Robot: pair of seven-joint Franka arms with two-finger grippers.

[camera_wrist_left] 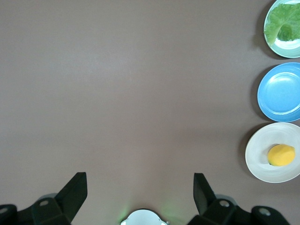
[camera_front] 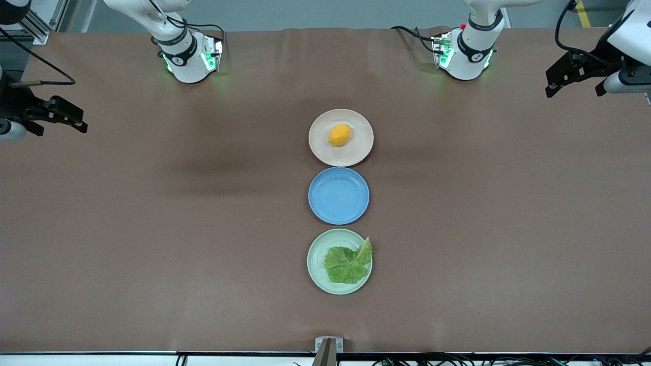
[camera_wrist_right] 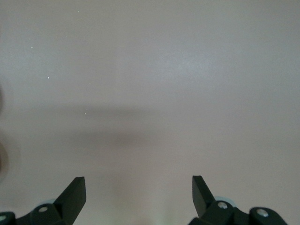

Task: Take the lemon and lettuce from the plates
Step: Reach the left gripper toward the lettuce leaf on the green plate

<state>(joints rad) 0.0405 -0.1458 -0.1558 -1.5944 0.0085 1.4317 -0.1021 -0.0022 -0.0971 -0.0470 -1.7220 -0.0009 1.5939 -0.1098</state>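
Both tools are parked high and wide apart, neither near the food yet. Left tool point(camera_front: 574, 81) hangs over the counter's point(camera_front: 152, 229) left-arm end, fingers spread wide w/ nothing between them; left wrist view shows the same gap point(camera_wrist_left: 140, 192) over bare brown surface. Right tool point(camera_front: 53, 119) hangs over the right-arm end, also spread wide and empty point(camera_wrist_right: 139, 194).

Three plates sit in a row mid-counter. Beige plate point(camera_front: 341, 137) is farthest from the front camera, w/ the lemon point(camera_front: 339, 134) lying on it, roughly centred. Blue plate point(camera_front: 338, 195) is bare, in the middle. Green plate point(camera_front: 339, 261) is nearest the camera, w/ the lettuce point(camera_front: 348, 263) on it, stem tip poking just past the rim toward the left arm's end.

My read: we're at the very start, approach step, nothing picked. Next I'd bring one tool in over the lemon and one over the lettuce, drop straight down, close gently. Lemon is round, may roll; lettuce is thin and flat, so fingers need to get low, prob. at the raised stem edge.
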